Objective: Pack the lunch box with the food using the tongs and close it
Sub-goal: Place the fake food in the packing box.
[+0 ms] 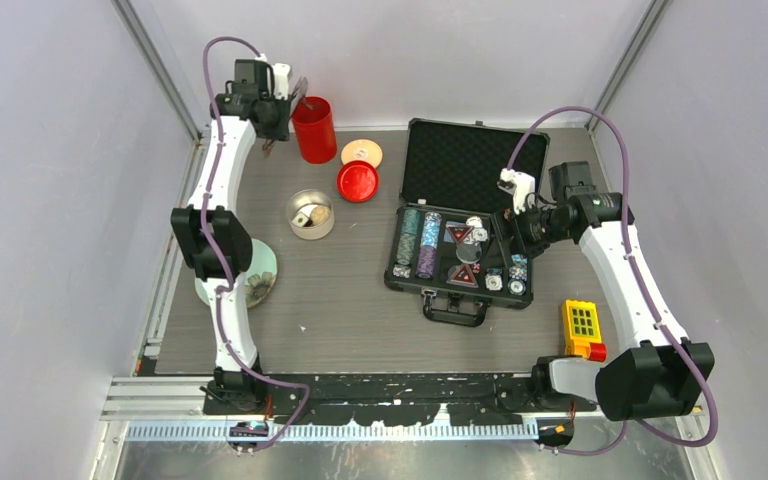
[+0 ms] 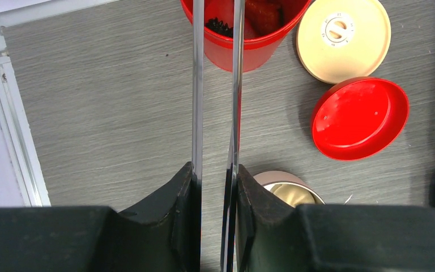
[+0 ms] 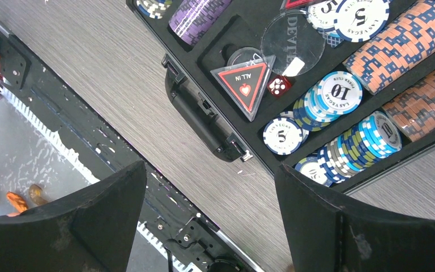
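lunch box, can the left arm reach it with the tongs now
Probably yes: the lunch box sits uncovered near the left gripper, bare table between; the tongs point at the red cup.

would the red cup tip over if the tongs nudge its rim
Likely tips, not slides: the red cup stands taller than wide, and a rim push from the tongs lands high. It looks like thin plastic, so probably light. Once down, its round wall may roll.
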Controlling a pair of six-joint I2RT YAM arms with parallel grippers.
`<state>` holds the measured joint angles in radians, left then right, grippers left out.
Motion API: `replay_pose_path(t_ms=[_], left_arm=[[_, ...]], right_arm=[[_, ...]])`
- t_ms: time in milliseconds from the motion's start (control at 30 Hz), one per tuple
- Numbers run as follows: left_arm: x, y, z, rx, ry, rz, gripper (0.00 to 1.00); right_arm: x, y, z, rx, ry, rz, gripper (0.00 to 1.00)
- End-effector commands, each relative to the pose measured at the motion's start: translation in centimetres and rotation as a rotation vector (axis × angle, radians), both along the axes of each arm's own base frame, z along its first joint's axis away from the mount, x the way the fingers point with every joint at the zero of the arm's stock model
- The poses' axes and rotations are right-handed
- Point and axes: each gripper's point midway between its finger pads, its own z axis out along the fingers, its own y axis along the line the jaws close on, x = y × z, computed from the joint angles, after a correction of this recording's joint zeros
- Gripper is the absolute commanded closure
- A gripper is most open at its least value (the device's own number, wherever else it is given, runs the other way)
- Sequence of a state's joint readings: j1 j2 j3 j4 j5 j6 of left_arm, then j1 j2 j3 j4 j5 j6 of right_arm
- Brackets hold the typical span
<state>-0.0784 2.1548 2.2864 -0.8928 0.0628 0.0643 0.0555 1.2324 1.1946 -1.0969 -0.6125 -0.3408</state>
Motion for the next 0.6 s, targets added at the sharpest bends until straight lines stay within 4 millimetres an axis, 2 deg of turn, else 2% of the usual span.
replay_pose_path(t_ms=[0, 67, 233, 367, 567], left_arm=[[0.7, 0.4, 2.7, 0.017, -0.069, -0.004, 0.70], [0.5, 0.2, 2.9, 0.010, -0.066, -0.013, 0.57], [-0.3, 0.0, 4.2, 0.002, -0.076, -0.025, 0.47], [-1.7, -0.1, 5.2, -0.010, -0.056, -0.036, 0.47], [-6.2, 1.2, 5.1, -0.082, 0.042, -0.039, 0.49]], right_arm=[[0.2, -0.2, 1.3, -0.002, -0.050, -0.009, 0.12], [0.2, -0.2, 1.3, -0.002, -0.049, -0.010, 0.12], [0.2, -0.1, 1.3, 0.002, -0.045, -0.009, 0.12], [0.1, -0.1, 1.3, 0.006, -0.045, -0.008, 0.12], [-0.1, 0.1, 1.1, 0.011, -0.041, 0.000, 0.12]])
